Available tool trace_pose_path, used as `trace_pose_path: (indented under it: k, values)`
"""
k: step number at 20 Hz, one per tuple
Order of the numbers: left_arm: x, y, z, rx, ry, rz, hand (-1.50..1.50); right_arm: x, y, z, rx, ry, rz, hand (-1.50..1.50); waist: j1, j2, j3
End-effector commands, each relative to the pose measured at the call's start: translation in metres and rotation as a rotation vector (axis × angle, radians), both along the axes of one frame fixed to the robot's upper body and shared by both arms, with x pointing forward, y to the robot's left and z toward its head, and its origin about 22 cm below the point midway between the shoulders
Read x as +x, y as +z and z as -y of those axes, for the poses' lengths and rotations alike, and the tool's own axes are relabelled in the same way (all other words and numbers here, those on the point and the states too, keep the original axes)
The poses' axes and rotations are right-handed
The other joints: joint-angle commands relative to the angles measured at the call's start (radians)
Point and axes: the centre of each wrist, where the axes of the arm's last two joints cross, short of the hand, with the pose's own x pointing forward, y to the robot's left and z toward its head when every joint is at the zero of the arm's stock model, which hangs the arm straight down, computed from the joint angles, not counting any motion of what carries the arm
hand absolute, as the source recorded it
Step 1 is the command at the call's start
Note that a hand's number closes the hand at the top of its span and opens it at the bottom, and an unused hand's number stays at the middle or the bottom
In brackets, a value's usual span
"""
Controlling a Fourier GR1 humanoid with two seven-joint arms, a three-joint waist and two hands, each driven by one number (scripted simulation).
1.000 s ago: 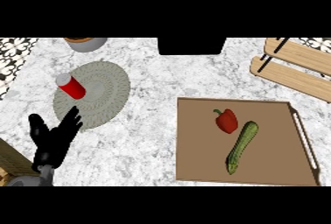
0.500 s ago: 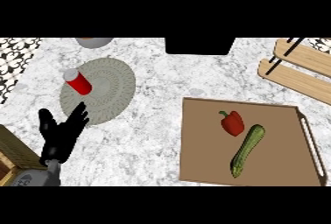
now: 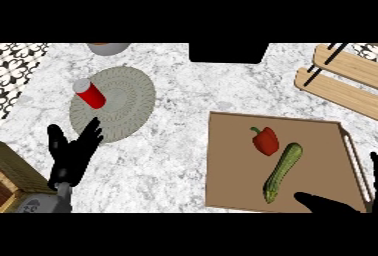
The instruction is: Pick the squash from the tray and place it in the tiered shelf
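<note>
A long green squash (image 3: 282, 172) lies slanted on the brown tray (image 3: 232, 165) at the right, beside a red bell pepper (image 3: 266, 141). The wooden tiered shelf (image 3: 345, 79) stands at the upper right corner. My right hand (image 3: 328, 203) shows at the lower right edge, its thumb tip over the tray's near end just below the squash, not touching it; fingers look open. My left hand (image 3: 71, 154) rests open at the left, fingers up, near the mat.
A round grey woven mat (image 3: 122, 102) with a red cup (image 3: 90, 93) lies at the left. A grey bowl (image 3: 108, 48) and a black object (image 3: 229, 52) sit at the far edge. A wooden box (image 3: 16, 175) is at the lower left corner.
My right hand has come into view at the lower right, over the tray's near end. The view has shifted a little; the left hand stays open.
</note>
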Motion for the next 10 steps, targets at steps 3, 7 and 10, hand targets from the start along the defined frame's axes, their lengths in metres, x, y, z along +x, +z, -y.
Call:
trace_pose_path:
  k: [3, 7, 10]
  values:
    - [0.0, 0.003, -0.004, -0.01, 0.018, -0.011, 0.0, 0.024, 0.006, -0.029, 0.023, -0.052, -0.19, -1.5, -0.014, -0.007, 0.001]
    - [-0.001, -0.007, 0.003, 0.017, 0.007, 0.001, 0.0, 0.036, -0.008, -0.034, 0.032, -0.097, -0.254, -1.5, -0.021, -0.005, 0.0]
    - [-0.012, -0.001, -0.004, -0.009, 0.015, -0.009, 0.0, 0.05, -0.019, -0.043, 0.001, -0.134, -0.265, -1.5, -0.01, -0.007, 0.001]
